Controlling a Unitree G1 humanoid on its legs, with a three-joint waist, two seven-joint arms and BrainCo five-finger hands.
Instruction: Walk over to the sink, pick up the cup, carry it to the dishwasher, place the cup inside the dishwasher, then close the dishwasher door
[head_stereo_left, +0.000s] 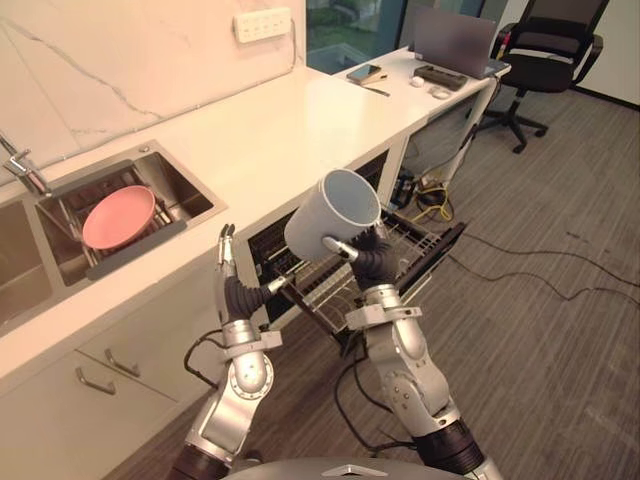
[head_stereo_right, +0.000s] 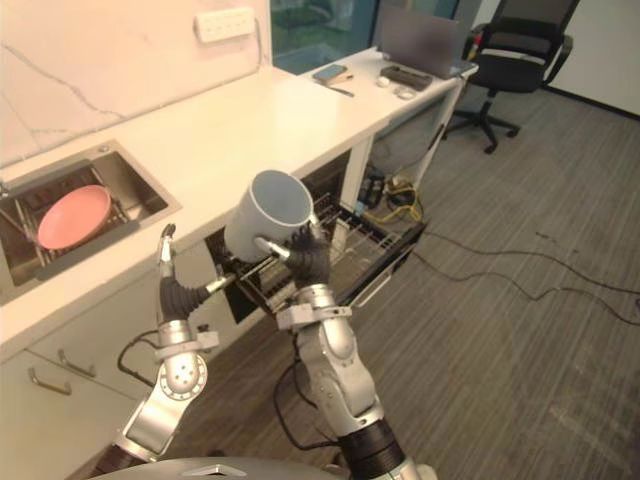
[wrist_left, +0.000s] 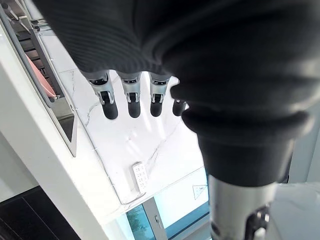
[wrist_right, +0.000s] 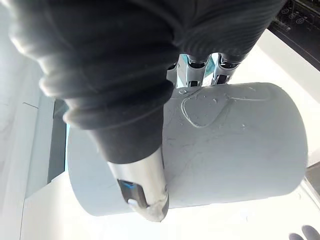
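Cup (head_stereo_left: 335, 215), pale grey, sits tilted in the right hand (head_stereo_left: 368, 258), fingers and thumb clasped round its side, mouth facing up and away. Left hand (head_stereo_left: 228, 262) stands upright just beside it, fingers straight and holding nothing. Below the cup the dishwasher (head_stereo_left: 415, 245) is open, rack out. Farther left a pink bowl (head_stereo_left: 118, 217) lies in the sink (head_stereo_left: 185, 190). A chair (head_stereo_left: 548, 50) stands beyond the counter (head_stereo_left: 280, 130).

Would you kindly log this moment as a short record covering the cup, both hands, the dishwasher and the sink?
cup: pale, tilted, held up near the dishwasher
right hand: fingers curled round the cup
left hand: open, fingers straight, holding nothing
dishwasher: door down, rack pulled out
sink: pink bowl inside
task stage: cup not yet placed
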